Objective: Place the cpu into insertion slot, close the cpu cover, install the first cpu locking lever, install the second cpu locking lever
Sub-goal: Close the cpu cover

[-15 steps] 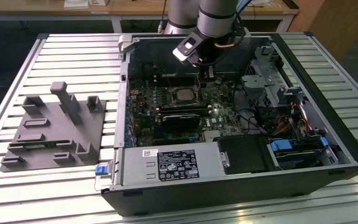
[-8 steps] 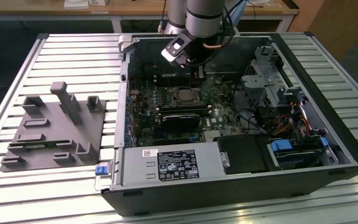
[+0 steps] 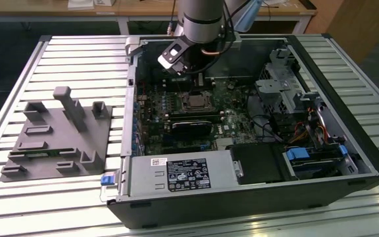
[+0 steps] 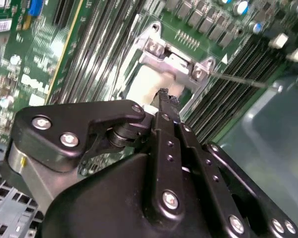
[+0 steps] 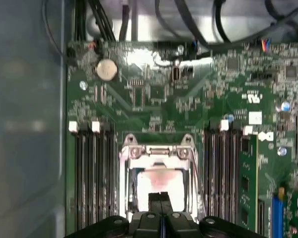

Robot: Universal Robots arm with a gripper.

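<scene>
The cpu [image 5: 159, 179] shows as a pale square lying in the insertion slot [image 3: 195, 101] on the green motherboard. The silver cpu cover [image 5: 158, 151] lies flat around it, so the chip shows through its window. In the second wrist view the cpu cover [image 4: 175, 63] has a thin metal lever [image 4: 243, 81] sticking out sideways beside it. My gripper [image 5: 160, 197] is shut with nothing between its fingers, and its tips hang over the near edge of the chip. In the exterior view the gripper [image 3: 180, 69] hangs just behind the socket. Whether the tips touch the chip cannot be told.
Long black memory slots [image 5: 92, 183] flank the socket on both sides. A black card [image 3: 191, 124] lies in front of it. Case walls, drive cages [image 3: 283, 84] and cables [image 5: 188, 29] ring the board. A grey fixture block [image 3: 57, 138] stands on the slatted table at the exterior view's left.
</scene>
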